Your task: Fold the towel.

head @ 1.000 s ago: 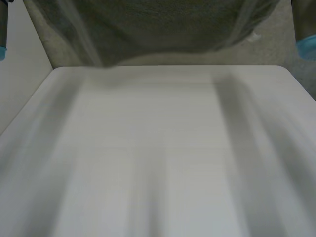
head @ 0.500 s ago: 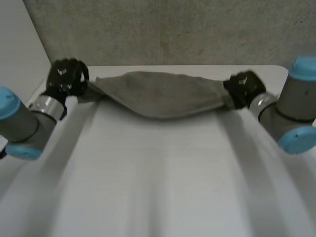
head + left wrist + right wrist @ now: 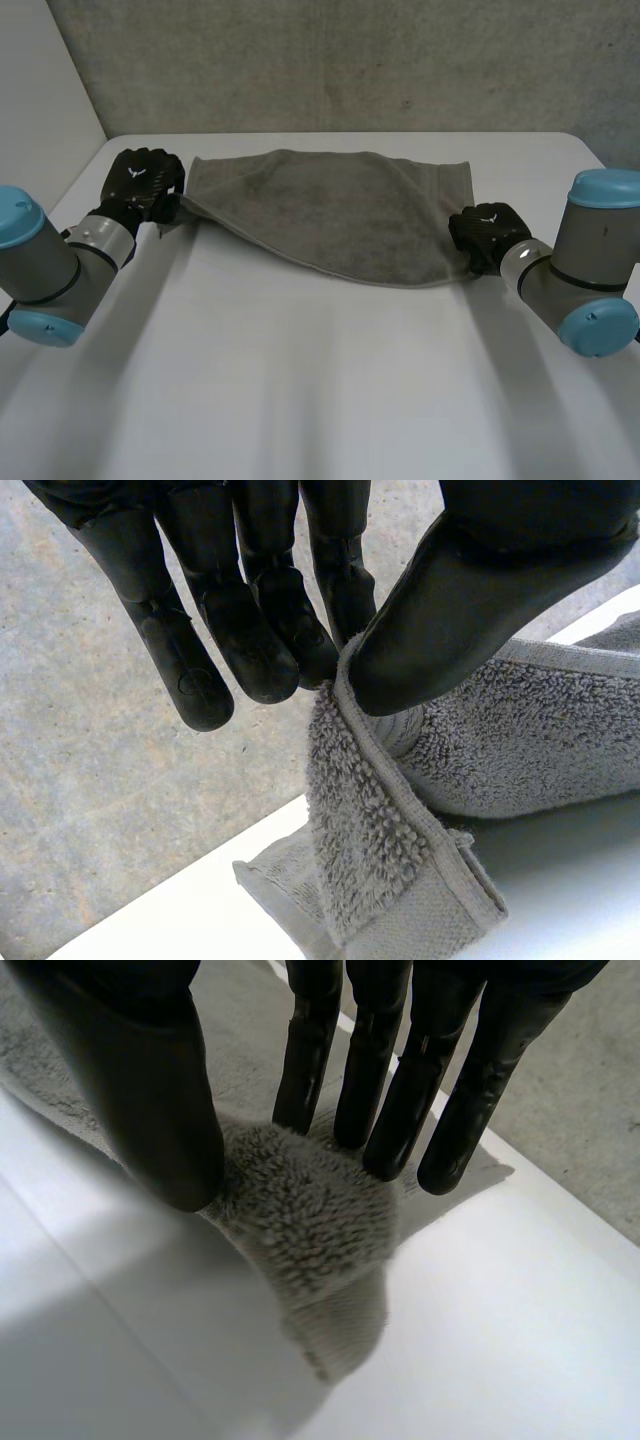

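Towel [image 3: 340, 210]: left end is pinched by left hand [image 3: 145, 180], near-right corner is being let go by right hand [image 3: 487, 232]. The shallow left pinch could be lost under a taut pull.

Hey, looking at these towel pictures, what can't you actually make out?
- Head view: the left robot hand and right robot hand cover the towel corners at their fingers.
- Left wrist view: beyond the pinched hem, the towel runs off the edge.
- Right wrist view: the robot hand covers the towel behind the fold.
- Head view: whether the towel lies single or doubled is unclear.
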Controlling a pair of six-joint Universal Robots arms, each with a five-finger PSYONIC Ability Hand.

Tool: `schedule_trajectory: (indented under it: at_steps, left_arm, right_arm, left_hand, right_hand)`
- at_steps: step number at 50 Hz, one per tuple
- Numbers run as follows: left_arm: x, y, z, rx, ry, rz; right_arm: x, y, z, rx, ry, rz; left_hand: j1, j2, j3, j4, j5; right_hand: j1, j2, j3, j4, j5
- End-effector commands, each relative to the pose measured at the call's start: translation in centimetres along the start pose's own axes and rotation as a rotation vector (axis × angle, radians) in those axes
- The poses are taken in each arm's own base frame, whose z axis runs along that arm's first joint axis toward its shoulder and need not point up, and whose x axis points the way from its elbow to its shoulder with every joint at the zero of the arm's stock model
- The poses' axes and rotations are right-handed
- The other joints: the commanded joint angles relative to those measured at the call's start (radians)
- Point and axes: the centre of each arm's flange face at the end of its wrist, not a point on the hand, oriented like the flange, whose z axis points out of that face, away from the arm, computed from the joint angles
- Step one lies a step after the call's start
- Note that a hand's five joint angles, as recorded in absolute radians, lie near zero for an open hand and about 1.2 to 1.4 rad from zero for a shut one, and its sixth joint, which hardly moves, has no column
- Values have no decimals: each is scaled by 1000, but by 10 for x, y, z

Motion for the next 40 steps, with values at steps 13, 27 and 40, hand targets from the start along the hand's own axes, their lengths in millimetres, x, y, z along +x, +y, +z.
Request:
schedule_trajectory:
  at_steps: [13, 27, 40]
  left_arm:
    - [0, -1, -1, 0, -1, -1]
    - [-1, 0, -1, 3, -3, 2]
    - [-1, 1, 1, 2, -5, 2]
  right_arm:
    - [-7, 12, -3, -30, -19, -71]
    - [0, 11, 4, 12, 39, -96]
    - [0, 16, 10, 15, 51, -102]
  left_hand:
    - [120, 43, 48, 35, 84]
    - [120, 43, 48, 35, 84]
    - [120, 43, 48, 35, 84]
  right_hand:
    - [-164, -174, -172, -172, -147]
    - [398, 387, 389, 389, 415]
    - [-10, -21, -19, -19, 6]
